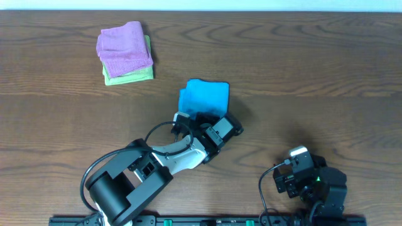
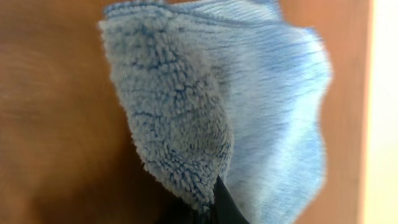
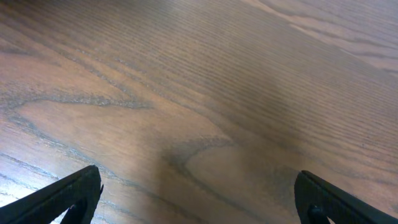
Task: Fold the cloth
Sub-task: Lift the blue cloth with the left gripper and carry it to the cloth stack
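The left pincer is clamped on the near edge of the cloth - in its wrist view only one dark fingertip shows, buried in fabric. The cloth sits near the middle of the table, bright sky-blue and plain, bunched into a rough folded shape. Up close, a fuzzy, fleecy flap curls over a finely ribbed layer. At 10 o'clock from it lies a purple cloth on a light green one. At 5 o'clock the right pincer gapes wide - holding nothing.
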